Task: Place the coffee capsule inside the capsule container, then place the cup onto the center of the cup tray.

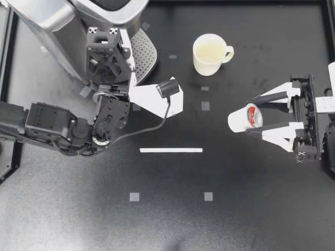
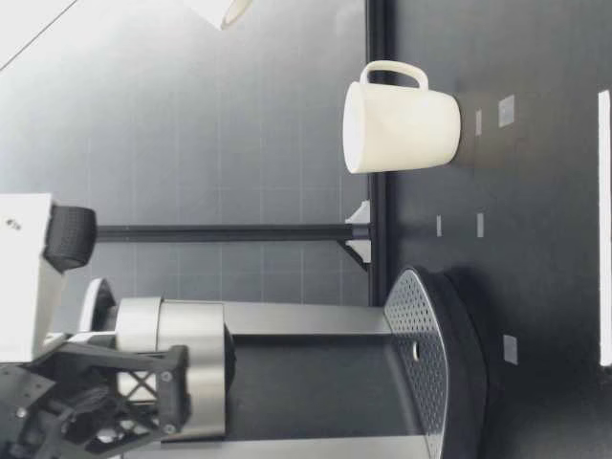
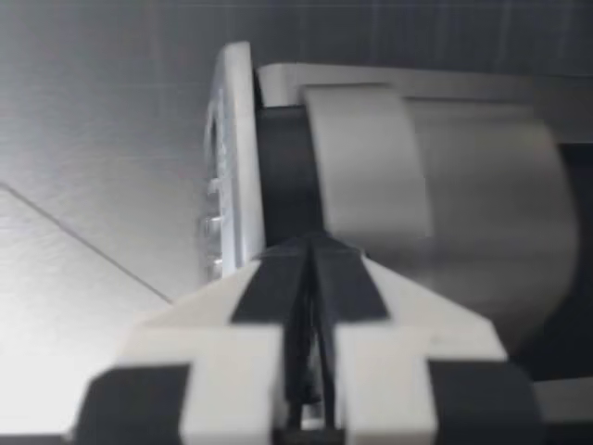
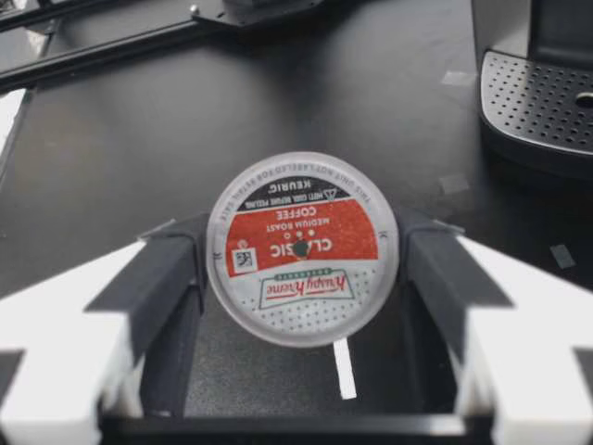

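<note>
My right gripper (image 1: 250,118) is at the right of the table, shut on the coffee capsule (image 1: 242,120), which is white with a red foil lid. In the right wrist view the capsule (image 4: 303,248) sits between both fingers, lid toward the camera, above the table. The cream cup (image 1: 209,53) stands upright at the back middle, and the low view shows the cup (image 2: 402,125) too. My left gripper (image 1: 107,37) is raised against the coffee machine (image 1: 52,21). Its fingers are shut together at the silver top part (image 3: 371,167) and I see nothing between them. The perforated cup tray (image 1: 144,52) is bare.
A white tape line (image 1: 170,150) and small grey tape squares (image 1: 205,105) mark the black table. A black frame rail (image 1: 327,31) runs along the table's edges. The machine's tray (image 4: 542,93) lies far ahead of my right gripper.
</note>
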Tool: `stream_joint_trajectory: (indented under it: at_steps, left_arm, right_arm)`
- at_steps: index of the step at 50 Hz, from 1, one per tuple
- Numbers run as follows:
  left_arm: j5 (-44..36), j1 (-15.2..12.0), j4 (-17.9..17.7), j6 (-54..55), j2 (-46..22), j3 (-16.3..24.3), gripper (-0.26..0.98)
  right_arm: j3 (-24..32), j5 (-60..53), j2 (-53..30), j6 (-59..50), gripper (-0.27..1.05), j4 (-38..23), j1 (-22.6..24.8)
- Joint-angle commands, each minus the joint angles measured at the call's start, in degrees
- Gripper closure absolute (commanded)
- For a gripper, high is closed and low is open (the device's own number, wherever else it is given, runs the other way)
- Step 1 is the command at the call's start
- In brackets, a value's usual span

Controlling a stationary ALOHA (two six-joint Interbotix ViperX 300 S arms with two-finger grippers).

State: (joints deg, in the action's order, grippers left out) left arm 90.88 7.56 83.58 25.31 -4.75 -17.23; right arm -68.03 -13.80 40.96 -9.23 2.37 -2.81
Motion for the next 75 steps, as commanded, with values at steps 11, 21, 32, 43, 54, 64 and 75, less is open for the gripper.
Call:
stream_joint_trajectory:
  at_steps: [11, 21, 32, 43, 54, 64, 75]
  left_arm:
    - [0.6, -0.7, 3.1, -0.5, 5.7, 1.8, 0.67]
    - [0.0, -0.9, 3.1, 0.3, 7.6, 2.1, 0.67]
    - [-3.3, -2.5, 3.1, 7.7, 11.8, 1.6, 0.67]
    - [-8.1, -4.1, 1.0, 13.3, 15.9, 0.3, 0.67]
    - [-18.0, -8.3, -4.3, 22.7, 21.1, -2.1, 0.67]
    - [-22.3, -11.3, -6.2, 27.8, 26.5, -6.8, 0.67]
    - [-23.5, -13.3, -6.2, 29.5, 29.7, -9.3, 0.67]
  right_arm:
    - [1.3, -0.4, 0.1, -0.2, 0.2, 0.0, -0.2]
    - [1.4, -0.4, 0.0, -0.3, 0.2, 0.1, -0.1]
    - [1.5, -0.4, -0.2, -0.4, 0.2, 0.1, -0.1]
    - [1.8, -0.5, -0.3, -0.4, 0.2, 0.1, -0.2]
    - [1.8, -0.5, -0.4, -0.5, 0.2, 0.2, -0.1]
    - [2.1, -0.5, -0.4, -0.4, 0.2, 0.3, -0.1]
    - [2.6, -0.5, -1.1, -0.4, 0.2, 0.3, -0.1]
